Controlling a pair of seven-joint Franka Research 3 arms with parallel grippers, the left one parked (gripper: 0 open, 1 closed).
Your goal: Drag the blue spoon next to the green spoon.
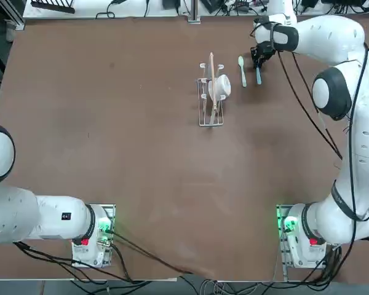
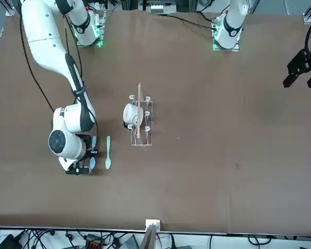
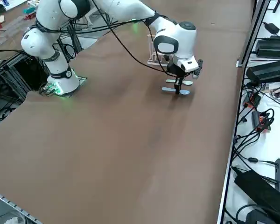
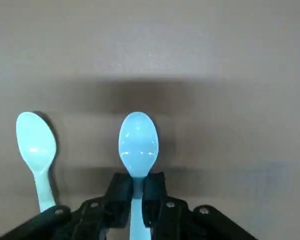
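The blue spoon [image 4: 138, 144] lies flat on the brown table, and my right gripper [image 4: 138, 192] is shut on its thin handle just behind the bowl. The green spoon [image 4: 36, 147] rests parallel to it, a small gap apart, untouched. From overhead, the right gripper [image 1: 257, 61] sits over the blue spoon [image 1: 258, 75] near the table's far edge, with the green spoon [image 1: 242, 70] just to its left. In the front view the green spoon [image 2: 108, 153] lies beside the blue spoon [image 2: 92, 162], which the gripper [image 2: 87, 162] partly hides.
A wire rack [image 1: 211, 101] holding a white cup [image 1: 220, 86] and a wooden stick stands just left of the green spoon. The table's far edge [image 1: 234, 20] runs close behind the gripper, with cables beyond it.
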